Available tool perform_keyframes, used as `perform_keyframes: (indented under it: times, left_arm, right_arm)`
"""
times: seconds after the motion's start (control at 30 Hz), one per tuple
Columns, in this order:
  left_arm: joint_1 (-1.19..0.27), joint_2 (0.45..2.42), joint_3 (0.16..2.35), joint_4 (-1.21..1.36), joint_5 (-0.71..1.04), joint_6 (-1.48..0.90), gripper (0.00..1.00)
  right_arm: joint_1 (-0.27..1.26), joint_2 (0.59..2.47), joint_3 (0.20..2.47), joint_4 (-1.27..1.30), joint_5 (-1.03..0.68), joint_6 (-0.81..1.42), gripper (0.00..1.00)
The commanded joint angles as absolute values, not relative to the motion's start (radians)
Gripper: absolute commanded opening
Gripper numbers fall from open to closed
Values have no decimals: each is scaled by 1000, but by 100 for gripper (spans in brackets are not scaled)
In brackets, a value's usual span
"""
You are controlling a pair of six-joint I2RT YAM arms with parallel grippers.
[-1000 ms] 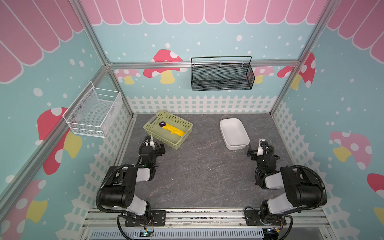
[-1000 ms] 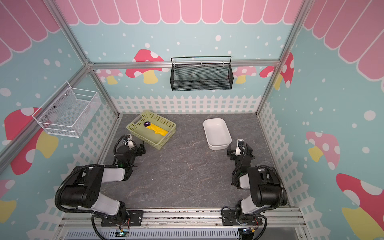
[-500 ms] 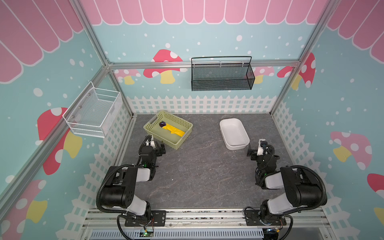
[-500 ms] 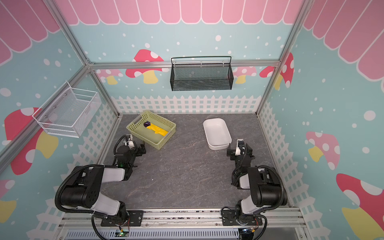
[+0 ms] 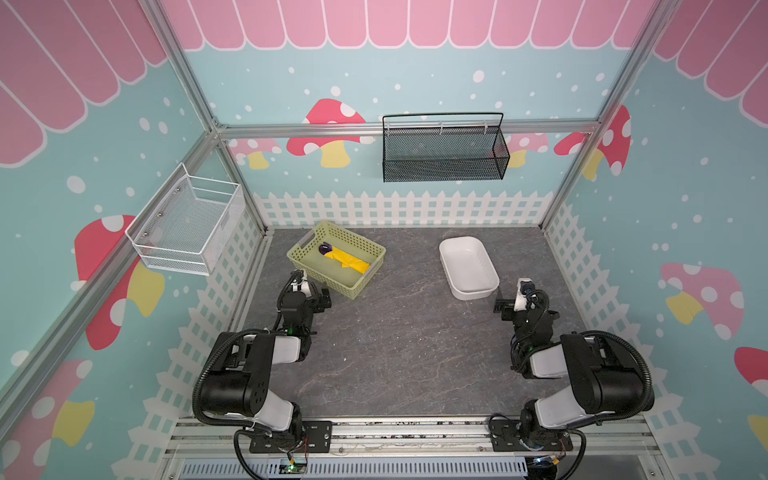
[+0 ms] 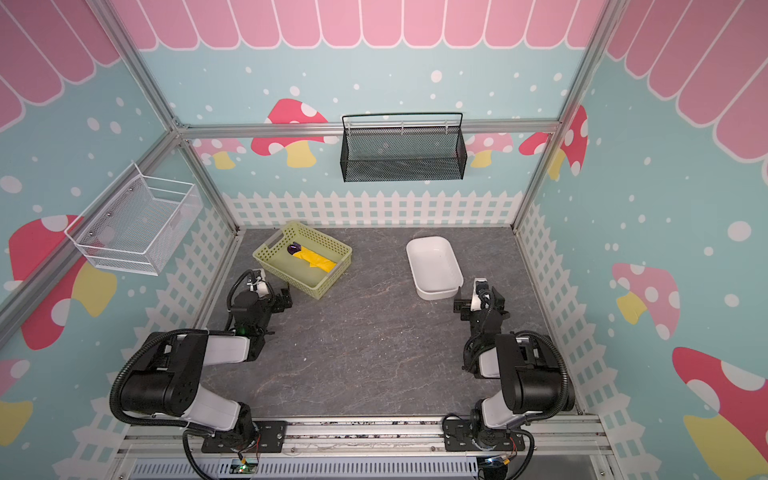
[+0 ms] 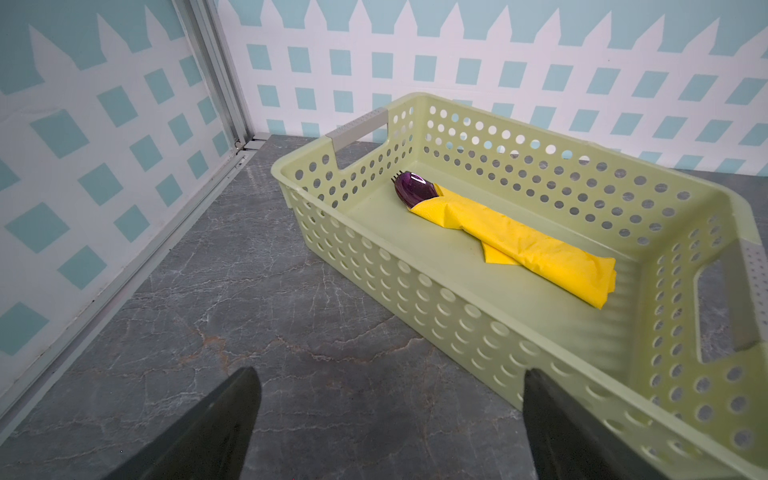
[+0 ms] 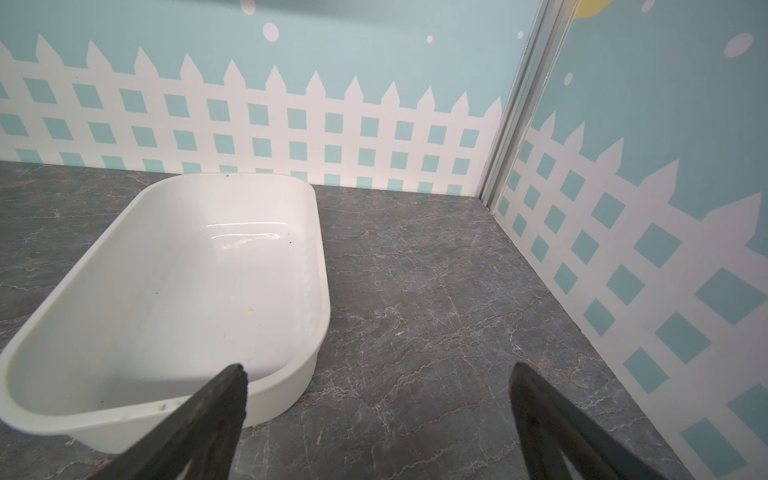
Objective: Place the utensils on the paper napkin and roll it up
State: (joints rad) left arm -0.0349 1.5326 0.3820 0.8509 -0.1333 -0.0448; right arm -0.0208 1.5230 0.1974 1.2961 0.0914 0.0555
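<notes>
Across the lower middle of both top views lay the grey marbled surface. Upper middle: black mesh basket hung on the back wall. Left of frame: white wire basket mounted on the side wall. Left of centre, at the back of the surface: pale green perforated basket, set at an angle. Right of centre: white tub, well apart from the green one.

Left pincer stood wide and held nothing, low over the surface just beside the green basket's near wall; contact with it could not be judged. Right pincer also stood wide and held nothing, just in front of the tub's near end.

Paper napkin lay rolled into a yellow bundle on the green basket's floor, along its length. Purple spoon bowl stuck out of one end of the roll, with black fork tines showing just behind it. Knife not visible.
</notes>
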Motion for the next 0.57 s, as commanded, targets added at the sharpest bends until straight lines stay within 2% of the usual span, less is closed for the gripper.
perform_keyframes:
  times: [0.0,0.53]
  left_arm:
    - [-32,1537,396,874,-119,-26,100]
    - [-28,1537,397,871,-116,-27,100]
  right_arm:
    - [-24,1524,186,1346,86,33,100]
    - [-23,1525,194,1334,61,22,100]
